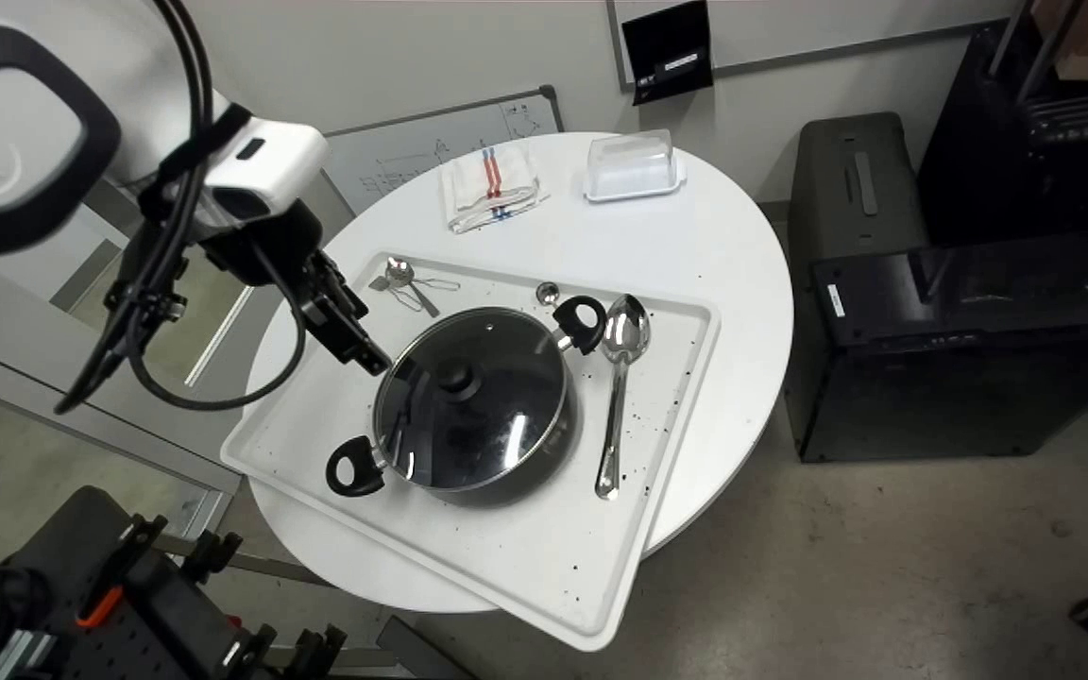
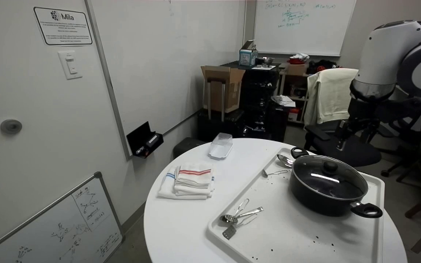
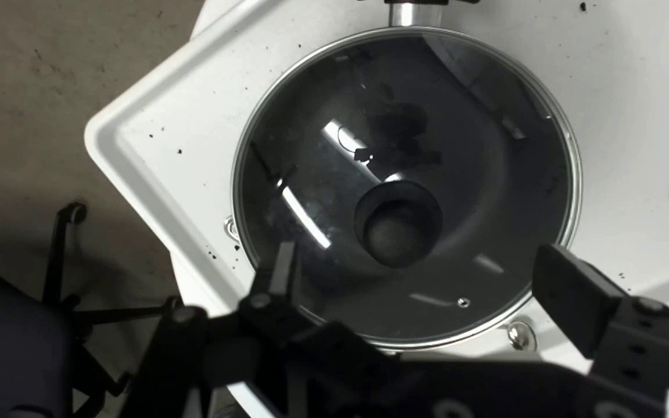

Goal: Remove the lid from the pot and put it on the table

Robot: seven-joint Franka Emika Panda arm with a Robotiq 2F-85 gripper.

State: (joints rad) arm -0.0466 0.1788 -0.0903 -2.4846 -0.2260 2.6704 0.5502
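Transparent round glass lid [image 1: 483, 411]: seated on the black shallow two-handled pot [image 2: 314, 201], not yet lifted.
Dark rounded knob [image 3: 395, 233]: at the lid's centre, the likely grasp; best to centre over it, come straight down and pinch low, since its domed top could slip.
Thin silver metal rim [image 3: 577, 174]: keep it level while rising, and let it come free of the pot before any sideways travel.
White round desk [image 1: 742, 264]: spreads out beyond the white rectangular tray [image 1: 544, 557] under the pot; aim past the tray, lowering gently so the glass does not knock.
Black two-fingered claw [image 3: 414, 252]: released, fingers parted, holding nothing; in the wrist view the knob shows between its fingertips, lower down and touching neither.
White robot arm [image 2: 382, 58]: leans in above the pot, the claw apparently pointing down.
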